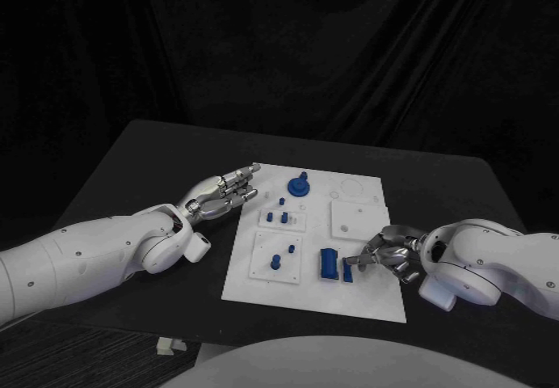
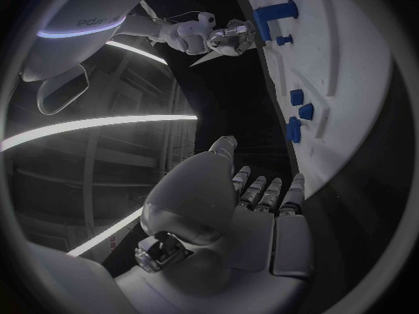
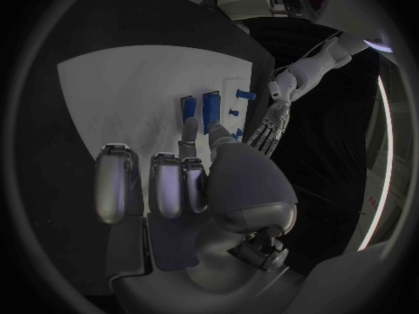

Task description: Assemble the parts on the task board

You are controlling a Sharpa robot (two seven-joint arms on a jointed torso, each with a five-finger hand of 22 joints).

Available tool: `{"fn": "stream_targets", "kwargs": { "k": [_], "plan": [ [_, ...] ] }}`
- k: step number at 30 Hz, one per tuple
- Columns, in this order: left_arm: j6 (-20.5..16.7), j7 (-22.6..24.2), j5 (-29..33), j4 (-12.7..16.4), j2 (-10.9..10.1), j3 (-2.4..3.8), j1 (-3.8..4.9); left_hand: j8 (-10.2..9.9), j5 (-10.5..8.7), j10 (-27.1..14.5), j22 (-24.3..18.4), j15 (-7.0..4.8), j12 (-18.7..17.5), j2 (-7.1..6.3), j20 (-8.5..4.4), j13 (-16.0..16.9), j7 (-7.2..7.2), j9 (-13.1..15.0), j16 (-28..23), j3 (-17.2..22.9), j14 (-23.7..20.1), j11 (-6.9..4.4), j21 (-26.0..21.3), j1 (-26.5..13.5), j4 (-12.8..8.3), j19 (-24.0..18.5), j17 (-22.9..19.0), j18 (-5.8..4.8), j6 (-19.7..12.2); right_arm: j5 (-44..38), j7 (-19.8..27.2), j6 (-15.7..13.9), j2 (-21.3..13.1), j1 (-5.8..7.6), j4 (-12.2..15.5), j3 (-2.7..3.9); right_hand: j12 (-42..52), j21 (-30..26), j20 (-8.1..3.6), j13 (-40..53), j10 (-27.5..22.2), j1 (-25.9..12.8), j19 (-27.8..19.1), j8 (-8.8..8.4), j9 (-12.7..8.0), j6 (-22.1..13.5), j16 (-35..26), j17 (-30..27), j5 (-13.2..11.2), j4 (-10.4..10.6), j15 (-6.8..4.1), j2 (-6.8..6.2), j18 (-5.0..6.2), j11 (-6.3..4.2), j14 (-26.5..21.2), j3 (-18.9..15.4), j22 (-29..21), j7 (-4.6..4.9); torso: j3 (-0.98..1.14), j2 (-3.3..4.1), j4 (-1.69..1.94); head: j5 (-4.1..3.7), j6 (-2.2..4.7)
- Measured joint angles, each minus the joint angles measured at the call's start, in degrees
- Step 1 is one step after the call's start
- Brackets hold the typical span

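black table point(image 1: 140, 170), white task board point(image 1: 361, 299) lying flat at its middle

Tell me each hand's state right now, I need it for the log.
Left hand: open, fingers stretched out beside the white task board, holding nothing.
Right hand: closed, over the board near the blue rectangular block, holding nothing.

No complete text, label, number or sign can be read. In the left wrist view, a few pale letters are seen on a curved white housing point(image 2: 83, 22) beside a glowing band, but they are cut off and cannot be made out with certainty.
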Motion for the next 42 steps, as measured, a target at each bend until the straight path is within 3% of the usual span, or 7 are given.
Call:
{"fn": "stream_targets", "kwargs": {
  "k": [3, 6, 13, 21, 42],
  "plan": [
    [0.0, 0.0, 0.0, 0.0, -0.08, 0.0, -0.01, 0.0, 0.0, 0.0, 0.0, 0.0, 0.0, 0.0, 0.0, 0.0, 0.0, 0.0, 0.0, 0.0, 0.0, 0.0, 0.0, 0.0, 0.0, 0.0, 0.0, 0.0, 0.0, -1.12, 0.08, 0.46, -0.53, 0.0, 0.44, -0.03, 0.0, 0.0, -0.53, 0.0, 0.0, 0.23, -0.09, 4.73, 5.66, -2.02, 0.0, 0.0, -0.87, -0.54, -0.49, 0.11, 0.0, -0.42, 0.07, -0.53, 0.0, -0.51, 0.0, 0.03, 0.0, 0.09, 0.0],
    [0.0, 0.0, 0.0, 0.0, -0.13, 0.0, -0.03, 0.0, 0.0, 0.0, 0.0, 0.0, 0.0, 0.0, 0.0, 0.0, 0.0, 0.0, 0.0, 0.0, 0.0, 0.0, 0.0, 0.0, 0.0, 0.0, 0.01, 0.0, 0.0, -2.15, 0.1, 1.08, -0.93, 0.0, 0.75, -0.06, 0.0, 0.0, -0.53, 0.0, 0.12, 0.29, -0.09, 7.31, 8.99, -2.59, 0.0, 0.0, -1.35, -0.52, -0.49, 0.17, 0.0, -0.53, 0.07, -0.86, 0.0, -0.96, 0.0, 0.05, -0.04, 0.16, 0.0],
    [0.0, 0.01, 0.0, -0.06, -0.06, 0.0, -0.06, 0.0, 0.0, 0.0, -0.01, 0.0, 0.0, 0.0, 0.0, 0.0, 0.0, 0.0, 0.0, 0.0, 0.0, 0.0, 0.0, 0.0, 0.0, 0.0, 0.02, 0.0, 0.0, -3.66, 0.1, 2.26, -1.12, -0.31, 0.97, -0.12, 0.0, 0.0, -0.93, -0.01, 0.0, 0.29, -0.1, 9.91, 12.47, -2.79, 0.0, 0.0, -2.18, -0.52, -0.9, 0.17, 0.0, -0.83, 0.08, -1.49, -0.01, -1.16, -0.02, 0.07, -0.05, 0.08, 0.0],
    [0.04, 0.01, 0.0, -0.08, -0.06, 0.0, -0.12, 0.0, 0.0, 0.2, -0.01, 0.0, 0.0, 0.0, 0.0, -0.01, 0.19, -0.01, 0.0, 0.16, 0.0, 0.2, 0.0, 0.0, -0.16, 0.0, 0.03, 0.0, 0.2, -4.83, 0.08, 3.13, -0.83, -0.76, 0.85, -0.14, 0.0, 0.22, -1.13, -0.01, -0.01, 0.29, 0.1, 15.04, 16.98, 0.43, 0.0, 0.0, -3.36, -0.21, -0.9, 0.17, 0.0, -1.24, 0.08, -2.12, -0.01, -1.64, -0.02, 0.05, 0.06, -0.1, 0.0],
    [0.12, 0.03, 0.0, -0.19, 0.01, 0.0, -0.2, 0.0, 0.0, 0.2, -0.02, 0.0, 0.0, 0.0, 0.0, -0.01, 0.19, -0.02, 0.0, 0.16, 0.0, 0.2, 0.0, 0.0, -0.16, 0.0, -0.01, 0.0, 0.2, -6.65, -0.48, 4.59, 0.87, -1.19, -0.74, -0.16, 0.0, 0.22, -1.33, -0.02, 0.0, 1.73, -0.1, 17.48, 20.19, 1.63, 0.0, 0.0, -3.49, -1.43, -1.31, 0.37, 0.0, -1.64, 0.09, -2.2, 0.03, -1.87, -0.08, 0.0, 0.11, -0.13, 0.0]
  ]
}}
